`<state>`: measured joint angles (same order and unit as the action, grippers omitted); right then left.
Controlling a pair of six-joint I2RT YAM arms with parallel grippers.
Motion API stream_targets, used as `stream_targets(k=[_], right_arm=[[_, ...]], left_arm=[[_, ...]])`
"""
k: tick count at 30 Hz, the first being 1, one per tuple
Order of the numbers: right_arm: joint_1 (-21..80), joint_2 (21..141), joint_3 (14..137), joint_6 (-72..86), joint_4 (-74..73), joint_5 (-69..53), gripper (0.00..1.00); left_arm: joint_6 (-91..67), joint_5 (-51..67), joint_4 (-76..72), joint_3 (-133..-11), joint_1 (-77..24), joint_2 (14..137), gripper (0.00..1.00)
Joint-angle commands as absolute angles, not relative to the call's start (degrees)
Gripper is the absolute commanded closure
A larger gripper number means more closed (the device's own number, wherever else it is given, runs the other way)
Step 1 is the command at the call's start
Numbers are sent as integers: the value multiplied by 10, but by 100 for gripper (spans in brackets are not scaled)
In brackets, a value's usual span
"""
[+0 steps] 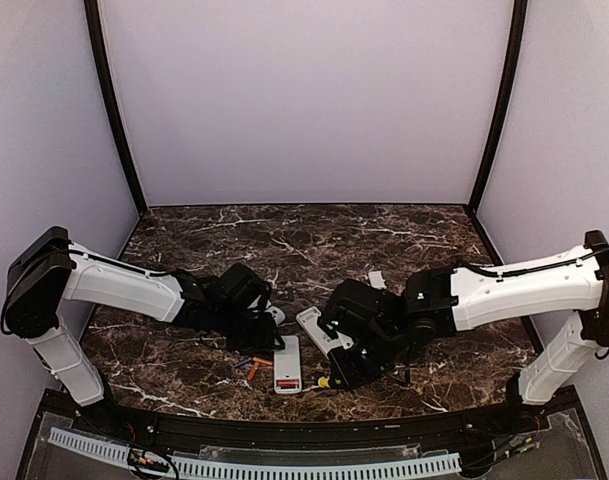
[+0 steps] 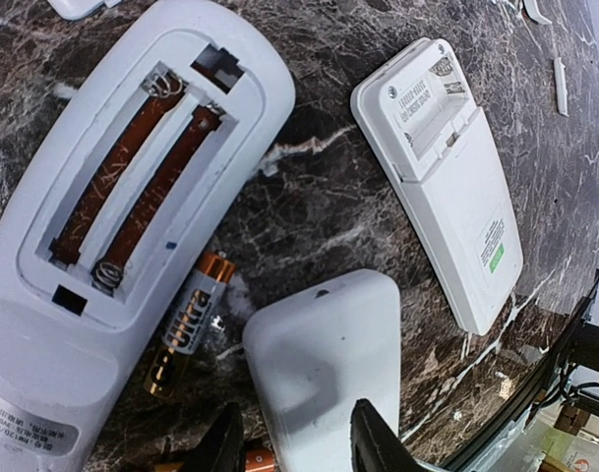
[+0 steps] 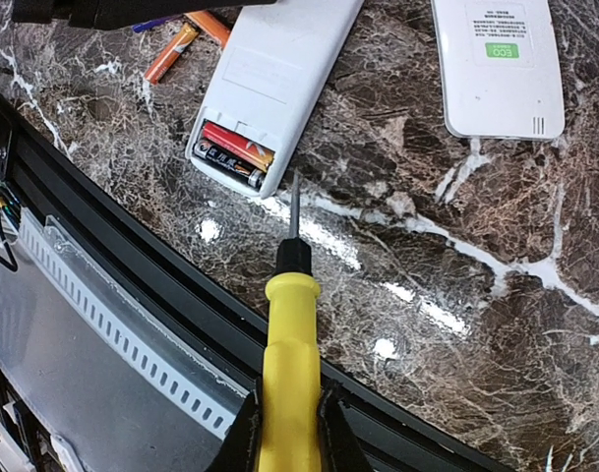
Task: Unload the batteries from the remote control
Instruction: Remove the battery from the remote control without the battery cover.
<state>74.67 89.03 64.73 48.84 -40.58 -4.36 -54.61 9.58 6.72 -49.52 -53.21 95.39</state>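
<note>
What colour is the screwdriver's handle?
The screwdriver handle is yellow, with a black collar by the tip. Right wrist view shows it best.

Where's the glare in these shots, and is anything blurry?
Right wrist: bright glare spots on the marble table ahead of the yellow-handled screwdriver; left wrist: sharp, with a sheen on the loose battery; top external: even light, but the small items are hard to resolve.

You are looking at a table [image 3: 496, 324] that is shining like polished brown marble, throwing back spots of light. The remotes [image 2: 43, 374] are showing smooth, matt white plastic. The battery [image 2: 191, 324] is gleaming in glossy coppery foil. The screwdriver [image 3: 291, 364] is showing a smooth yellow plastic handle and a bare metal shaft
</note>
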Motion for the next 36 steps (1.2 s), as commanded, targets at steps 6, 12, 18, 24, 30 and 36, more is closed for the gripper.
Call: stream_targets(k=[6, 12, 18, 24, 30, 36], right_arm=[[758, 900, 683, 504, -436, -19, 100], [761, 888, 694, 506, -441, -18, 100], [764, 895, 697, 510, -435, -22, 100], [769, 908, 706, 507, -435, -23, 100], [770, 917, 711, 507, -440, -21, 100], [770, 924, 714, 514, -446, -20, 100]], left_arm=[[-536, 93, 76, -496, -533, 953, 66], [-537, 95, 70, -495, -533, 951, 68], [-538, 99, 65, -492, -533, 951, 69], [-540, 100, 65, -490, -533, 951, 70], [-542, 101, 62, -487, -533, 948, 70], [-544, 100, 61, -483, -533, 944, 71]])
